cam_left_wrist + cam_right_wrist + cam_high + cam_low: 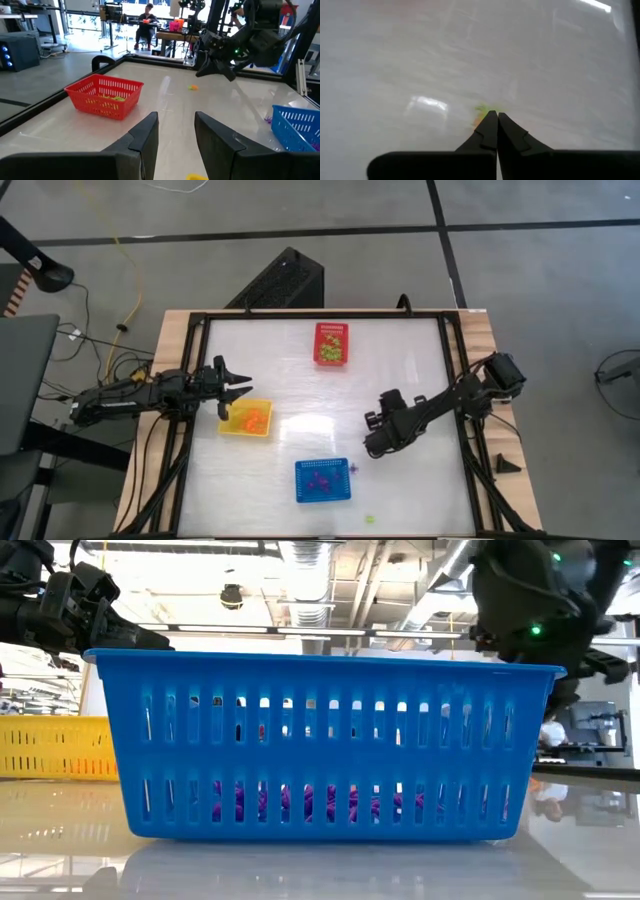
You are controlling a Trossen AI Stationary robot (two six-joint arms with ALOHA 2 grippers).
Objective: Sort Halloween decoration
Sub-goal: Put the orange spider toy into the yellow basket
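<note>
Just beyond the right hand's closed fingertips sits a small orange-green trinket, not pinched.

Overhead camera faced straight down on the glossy white counter; low camera sat close behind the blue perforated plastic basket, shared with overhead.

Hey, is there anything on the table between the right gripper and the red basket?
Nothing visible. The right gripper sits shut near the table's middle, a small orange-green trinket at its fingertips. From there to the red basket at the far edge, the high view shows only bare tabletop; the yellow basket and blue basket lie off that line.
</note>
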